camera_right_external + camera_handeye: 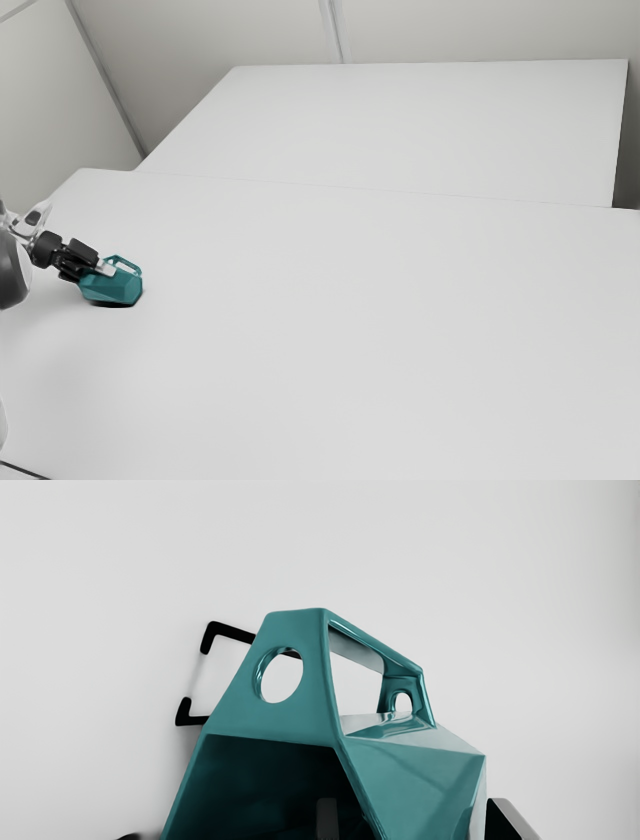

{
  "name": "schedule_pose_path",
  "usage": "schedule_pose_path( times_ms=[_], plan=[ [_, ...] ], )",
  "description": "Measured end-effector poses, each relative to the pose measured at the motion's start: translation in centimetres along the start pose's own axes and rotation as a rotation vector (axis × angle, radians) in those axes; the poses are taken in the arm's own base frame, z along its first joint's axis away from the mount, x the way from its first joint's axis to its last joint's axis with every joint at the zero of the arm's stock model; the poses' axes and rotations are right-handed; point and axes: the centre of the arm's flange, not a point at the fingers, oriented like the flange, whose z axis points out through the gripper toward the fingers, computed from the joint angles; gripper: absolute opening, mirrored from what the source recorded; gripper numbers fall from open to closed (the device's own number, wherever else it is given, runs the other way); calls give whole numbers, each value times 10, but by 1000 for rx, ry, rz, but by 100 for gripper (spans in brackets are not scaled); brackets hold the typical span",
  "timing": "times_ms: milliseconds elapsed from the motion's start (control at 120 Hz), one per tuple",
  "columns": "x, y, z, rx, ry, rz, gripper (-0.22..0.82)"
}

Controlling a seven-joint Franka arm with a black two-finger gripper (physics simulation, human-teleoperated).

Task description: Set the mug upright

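Teal mug (pixel 415 780) looks tipped over, right by my jaws at the exterior view's left, on or just above the desk (pixel 350 320). Honestly can't tell if the jaws are clamped on it or not, so I'd make sure of the hold, then turn it slowly till the base faces down and set it down gently. Neat faceted body, dark mouth (pixel 265 770), chunky angular handle (pixel 295 630) with round holes.
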Motion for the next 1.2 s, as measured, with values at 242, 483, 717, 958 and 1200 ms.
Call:
schedule_pose_path(
  times_ms=[242,483,717,958,1200],
  plan=[
    [2,1,0,-8,14,9,11],
    [6,6,1,-18,27,23,-5],
    [19,26,4,-43,40,63,-12],
    [52,84,3,-60,63,168,-15],
    [103,228,48,67,-85,395,-17]
  ],
)
